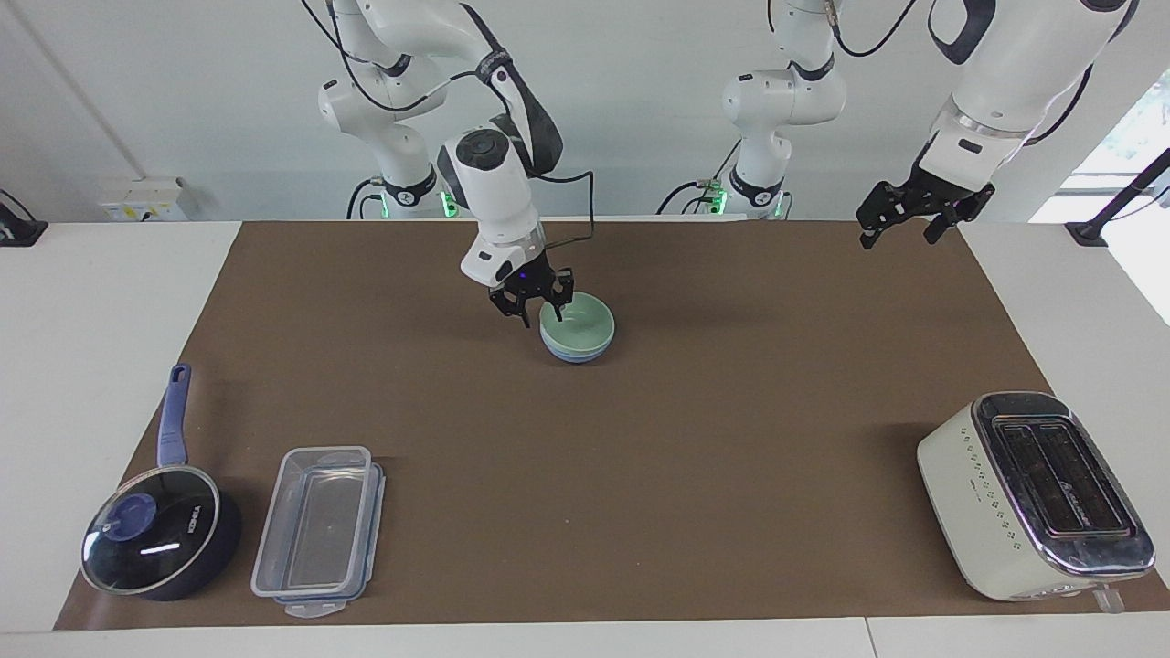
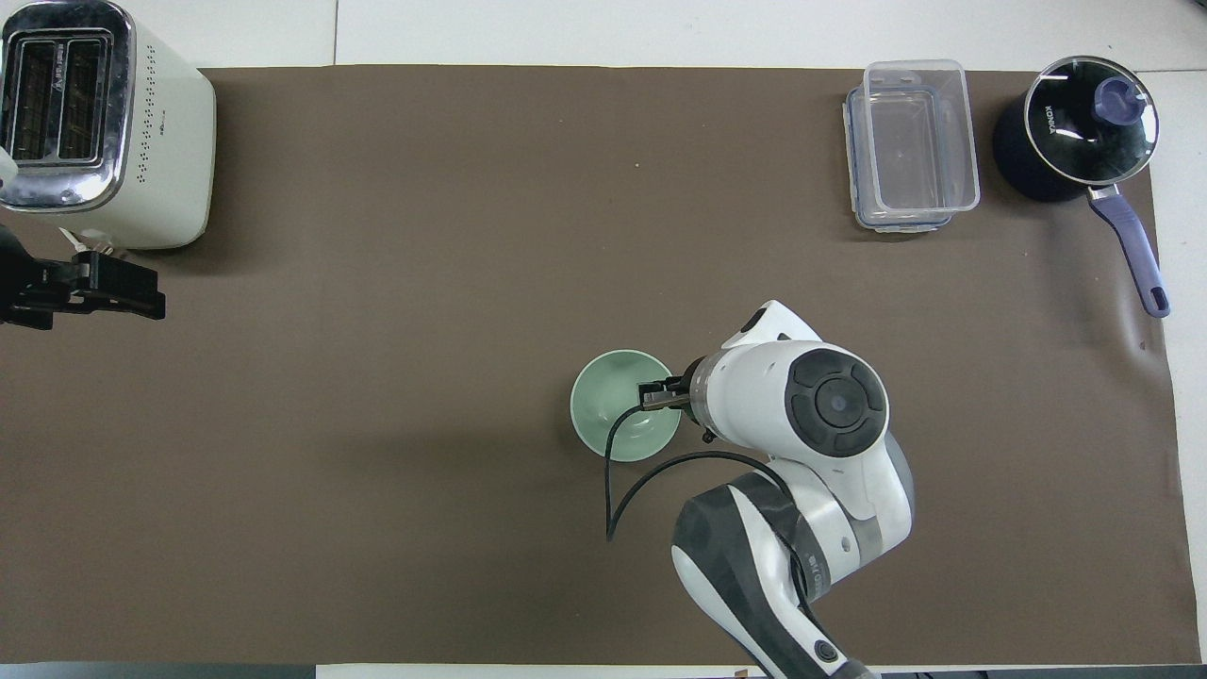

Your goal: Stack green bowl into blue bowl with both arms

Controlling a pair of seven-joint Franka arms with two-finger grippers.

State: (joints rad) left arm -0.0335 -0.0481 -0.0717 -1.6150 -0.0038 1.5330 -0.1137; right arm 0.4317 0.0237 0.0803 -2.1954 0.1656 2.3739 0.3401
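The green bowl (image 1: 581, 323) sits nested in the blue bowl (image 1: 576, 355), near the middle of the brown mat. Only the blue bowl's lower wall shows under the green one in the facing view. In the overhead view the green bowl (image 2: 618, 401) hides it. My right gripper (image 1: 541, 315) is open at the green bowl's rim on the right arm's side, one finger over the inside and one outside. In the overhead view that gripper shows at the bowl's rim. My left gripper (image 1: 898, 234) is open, empty and raised over the mat's edge at the left arm's end; it also shows in the overhead view (image 2: 132, 288).
A cream toaster (image 1: 1033, 493) stands far from the robots at the left arm's end. A clear lidded container (image 1: 315, 530) and a dark blue saucepan with a glass lid (image 1: 155, 530) stand far from the robots at the right arm's end.
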